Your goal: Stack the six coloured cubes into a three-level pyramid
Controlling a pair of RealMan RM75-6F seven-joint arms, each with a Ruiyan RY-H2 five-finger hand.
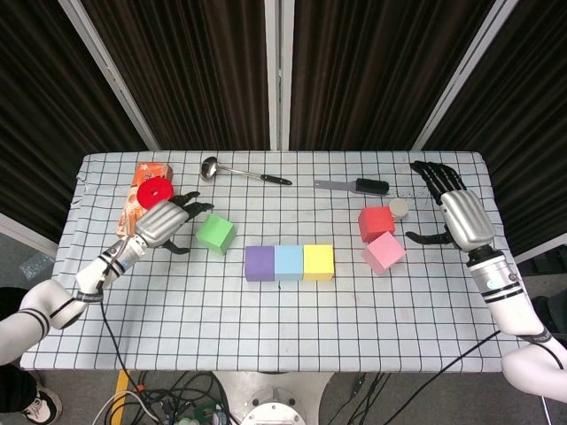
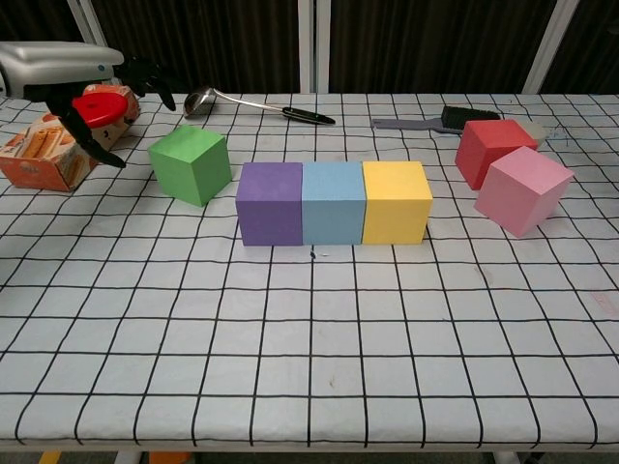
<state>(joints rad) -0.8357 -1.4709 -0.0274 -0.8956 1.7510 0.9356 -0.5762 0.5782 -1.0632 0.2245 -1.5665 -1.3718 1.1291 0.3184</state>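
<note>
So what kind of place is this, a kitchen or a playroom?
Neither, probably: it looks like a robot test bench. Dark curtains enclose a gridded table, loose cables hang below it, and foam cubes sit beside a ladle.

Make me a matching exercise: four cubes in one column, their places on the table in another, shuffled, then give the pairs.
Things:
1. green cube
2. light blue cube
3. pink cube
4. yellow cube

Places:
A. middle of the row of three
B. tilted against the red cube
C. alone, just ahead of the left hand
D. end of the row nearest the right hand

Pairs: 1-C, 2-A, 3-B, 4-D
</note>
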